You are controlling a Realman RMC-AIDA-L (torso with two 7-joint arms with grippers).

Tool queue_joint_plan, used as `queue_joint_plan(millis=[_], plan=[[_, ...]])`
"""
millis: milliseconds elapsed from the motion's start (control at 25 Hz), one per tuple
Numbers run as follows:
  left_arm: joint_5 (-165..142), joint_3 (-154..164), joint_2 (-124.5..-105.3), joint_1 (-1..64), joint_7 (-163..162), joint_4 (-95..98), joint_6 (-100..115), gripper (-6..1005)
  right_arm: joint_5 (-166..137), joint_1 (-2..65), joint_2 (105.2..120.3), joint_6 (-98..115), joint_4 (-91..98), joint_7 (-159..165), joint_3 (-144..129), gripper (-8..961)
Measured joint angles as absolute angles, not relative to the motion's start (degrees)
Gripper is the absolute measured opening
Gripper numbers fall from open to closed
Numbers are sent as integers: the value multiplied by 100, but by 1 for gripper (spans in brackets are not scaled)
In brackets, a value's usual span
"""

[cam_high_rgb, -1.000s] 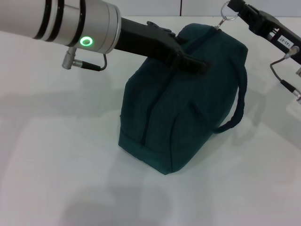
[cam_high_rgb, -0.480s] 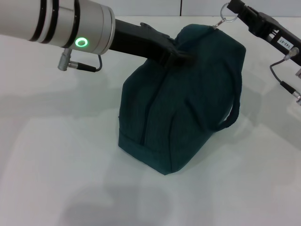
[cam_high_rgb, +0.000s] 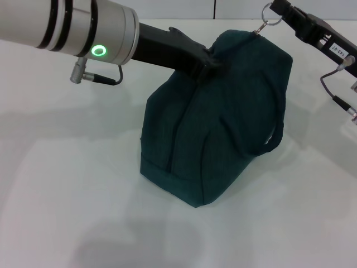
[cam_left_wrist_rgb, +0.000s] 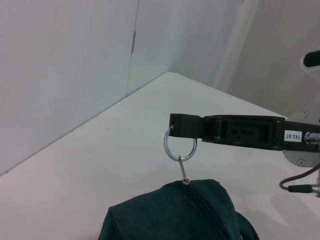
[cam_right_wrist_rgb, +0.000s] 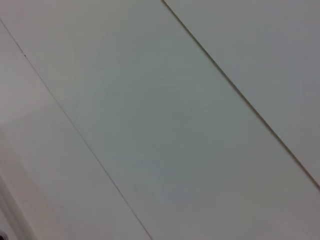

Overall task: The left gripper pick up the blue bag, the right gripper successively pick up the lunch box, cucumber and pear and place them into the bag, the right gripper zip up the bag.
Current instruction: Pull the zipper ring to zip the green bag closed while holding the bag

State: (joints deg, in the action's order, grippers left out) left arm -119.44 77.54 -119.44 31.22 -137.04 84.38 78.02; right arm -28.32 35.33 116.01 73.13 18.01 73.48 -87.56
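Two black grippers meet at the top of the blue bag in the head view, one from each side. The bag stands zipped on the white table, its far end pulled up higher than its near end, with one loop handle hanging down its right side. The left gripper reaches in from the upper left on an arm with a silver cylindrical joint showing a green ring light; its fingertips press into the fabric along the top seam, closing on a fold of the bag. The right gripper comes in from the upper right corner, its tip at the ring zip pull, which stands up from the bag's highest point. In the left wrist view the top of the bag fills the lower middle, and the metal ring rises from its zipper slider with the right gripper's fingers closed on the ring's upper edge, the black claw stretching away toward a labelled wrist and a trailing cable. A pale wall stands behind the table corner. The right wrist view shows only pale wall panels crossed by thin dark seams, with no bag or gripper in it.
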Motion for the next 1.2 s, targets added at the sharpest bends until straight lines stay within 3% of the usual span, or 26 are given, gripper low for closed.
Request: queue_joint_plan(millis=[600,1200], plan=[[-11090,7522,-11941,2842,-13231,8696,7881,54,-2772,3399,11553,6510,1644,7339,-8721,18],[-10665,7299,-11953,2745,-12785,8538,7847,50,-2803,3459,11580,6194,1404,7368,-8773,18]])
